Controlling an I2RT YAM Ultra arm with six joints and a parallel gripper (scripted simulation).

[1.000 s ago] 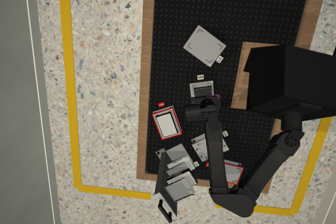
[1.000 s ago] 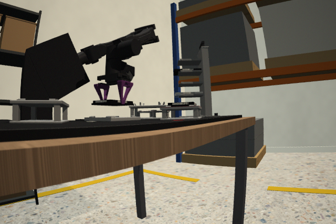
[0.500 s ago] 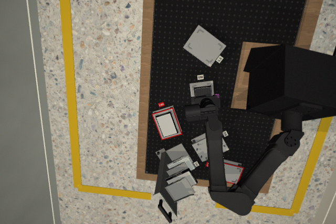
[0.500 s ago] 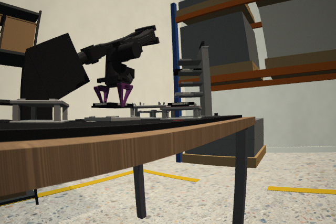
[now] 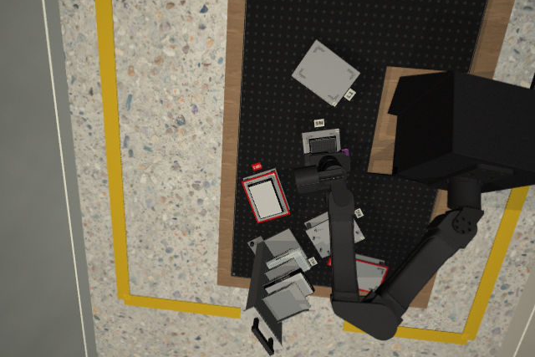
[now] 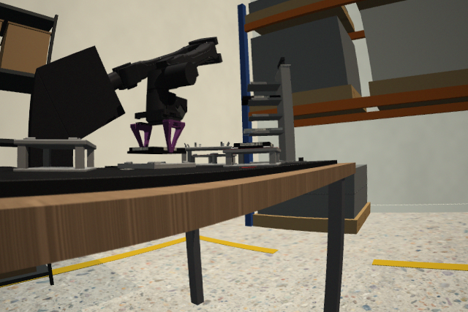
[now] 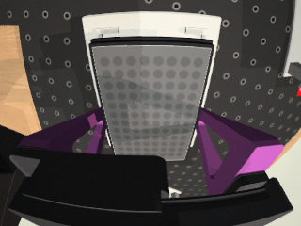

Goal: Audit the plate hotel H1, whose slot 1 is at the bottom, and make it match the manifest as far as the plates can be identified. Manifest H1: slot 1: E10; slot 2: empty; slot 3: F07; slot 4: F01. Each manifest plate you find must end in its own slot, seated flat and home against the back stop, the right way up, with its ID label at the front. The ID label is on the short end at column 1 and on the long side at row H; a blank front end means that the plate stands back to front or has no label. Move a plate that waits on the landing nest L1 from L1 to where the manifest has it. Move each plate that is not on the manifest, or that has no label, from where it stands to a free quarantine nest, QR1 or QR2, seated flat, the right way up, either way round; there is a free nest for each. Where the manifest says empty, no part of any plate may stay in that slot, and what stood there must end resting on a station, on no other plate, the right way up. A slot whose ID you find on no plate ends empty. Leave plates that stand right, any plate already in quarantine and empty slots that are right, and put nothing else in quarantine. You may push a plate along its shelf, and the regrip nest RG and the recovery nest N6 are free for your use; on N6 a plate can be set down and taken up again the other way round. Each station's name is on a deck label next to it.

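The gripper (image 6: pixel 158 138) grips a well plate (image 7: pixel 150 104) by its long sides, purple fingers (image 6: pixel 173 133) spread wide around it, just above the pale nest (image 5: pixel 320 133) near the middle of the black mat (image 5: pixel 367 12). Over at the tower of shelves (image 6: pixel 287 112), plates sit on several levels, and a white plate (image 5: pixel 264 197) rests in the red-framed nest
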